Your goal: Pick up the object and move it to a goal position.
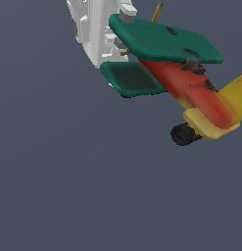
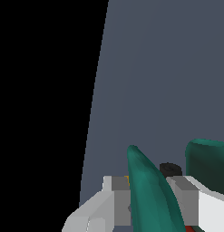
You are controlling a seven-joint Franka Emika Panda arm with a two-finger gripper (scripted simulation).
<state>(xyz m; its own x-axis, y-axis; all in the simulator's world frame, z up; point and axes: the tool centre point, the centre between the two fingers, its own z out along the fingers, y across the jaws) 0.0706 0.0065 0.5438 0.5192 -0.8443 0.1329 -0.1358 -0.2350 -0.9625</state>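
Gripper [image 2: 147, 192] clamped narrow on the toy biplane [image 1: 179, 78], one finger [image 2: 114, 186] on each side of a green wing [image 2: 152, 195]. Plane hangs tilted at the exterior view's upper right, clear of the grey floor [image 1: 68, 186]; black wheel [image 1: 183, 134] lowest.

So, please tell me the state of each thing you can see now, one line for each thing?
gripper: shut on the toy biplane, one finger on each side of a green wing.
toy biplane: held, tilted, propeller end toward the gripper, yellow tail toward the exterior view's right.
propeller: thin, sticking up behind the upper wing; whether it turns cannot be told.
wheel: hangs under the tail, touching nothing visible.
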